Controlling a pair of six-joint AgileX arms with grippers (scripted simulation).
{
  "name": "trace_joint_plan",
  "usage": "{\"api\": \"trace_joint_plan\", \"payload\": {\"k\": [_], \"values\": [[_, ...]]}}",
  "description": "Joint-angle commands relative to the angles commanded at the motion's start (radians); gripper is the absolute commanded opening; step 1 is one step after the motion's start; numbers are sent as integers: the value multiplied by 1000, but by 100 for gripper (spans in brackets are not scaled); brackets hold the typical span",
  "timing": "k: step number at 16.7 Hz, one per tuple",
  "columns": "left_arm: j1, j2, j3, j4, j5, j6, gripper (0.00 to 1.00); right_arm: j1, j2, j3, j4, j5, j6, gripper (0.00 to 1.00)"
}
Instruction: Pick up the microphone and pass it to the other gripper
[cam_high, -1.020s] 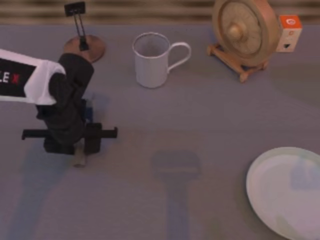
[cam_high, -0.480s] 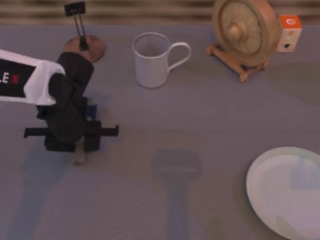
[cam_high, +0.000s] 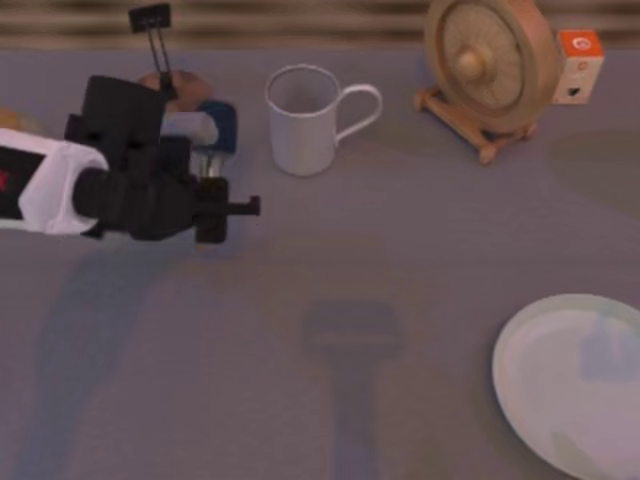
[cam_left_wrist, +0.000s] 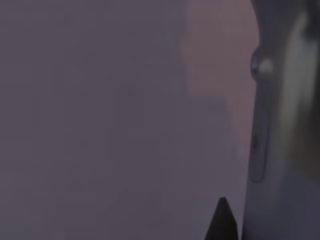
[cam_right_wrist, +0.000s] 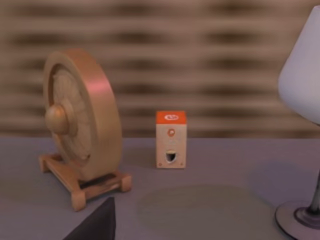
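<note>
Overhead, my left gripper (cam_high: 205, 150) sits at about ten o'clock on the tabletop (cam_high: 400, 260), clamped on the microphone (cam_high: 205, 128), which lies roughly level with its navy head pointing toward the back of the table, the white mug (cam_high: 300, 120) at three o'clock from it. The black clip stand (cam_high: 158, 55) rises just behind the arm. At one o'clock the wooden wheel (cam_high: 490, 60) stands beside the orange-topped box (cam_high: 578, 65); a pale plate (cam_high: 575, 385) lies at five o'clock. My right arm is out of this view.

From the left wrist, the silver-grey microphone handle (cam_left_wrist: 280, 125) fills one side, very close, against bare tabletop.

From the right wrist, I see the wheel (cam_right_wrist: 80, 120) and box (cam_right_wrist: 171, 139) on the tabletop; I cannot tell how that gripper stands.
</note>
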Motion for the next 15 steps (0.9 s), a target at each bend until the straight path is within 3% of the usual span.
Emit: {"api": "trace_joint_plan", "payload": {"k": [9,12,15], "values": [[32,-206,-216,767,295,151,0,0,0,0,0,0,0,100],[39,-264,-254,884,349,184,0,0,0,0,0,0,0,100],[41,-278,-262,907,361,191,0,0,0,0,0,0,0,100]]}}
